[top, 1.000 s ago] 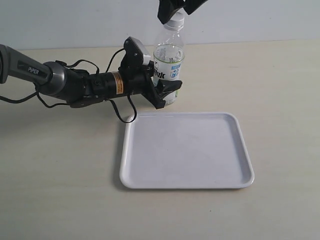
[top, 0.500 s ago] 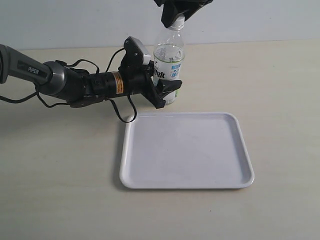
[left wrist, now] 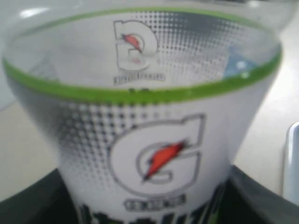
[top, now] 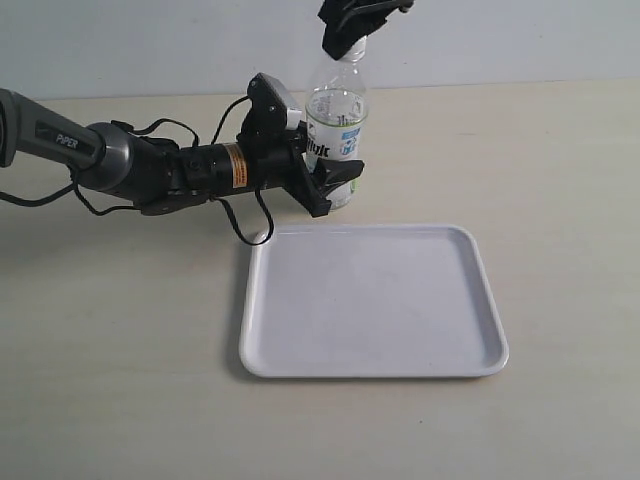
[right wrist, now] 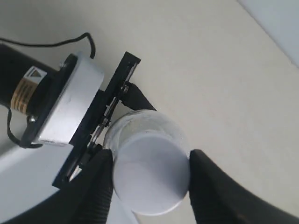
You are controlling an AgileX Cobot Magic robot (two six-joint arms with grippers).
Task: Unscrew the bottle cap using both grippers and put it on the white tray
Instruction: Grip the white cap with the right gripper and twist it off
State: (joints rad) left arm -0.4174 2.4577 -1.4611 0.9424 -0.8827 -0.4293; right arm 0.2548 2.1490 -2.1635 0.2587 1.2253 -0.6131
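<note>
Exterior view: the bottle [top: 337,130] stands upright, with the white tray [top: 372,300] just in front of it. The left gripper [top: 335,180] is clamped around its labelled middle, and the right gripper [top: 345,38] sits on its top.

Left wrist view: the bottle's label [left wrist: 149,140] fills the frame between 2 dark fingers [left wrist: 28,205].

Right wrist view: the bottle cap [right wrist: 150,173] is on the bottle's neck, pinched between 2 black fingers [right wrist: 100,182].

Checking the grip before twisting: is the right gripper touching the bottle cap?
Touching. The right wrist view shows the right gripper, jaws pressed against both sides of the bottle cap; no gap.
</note>
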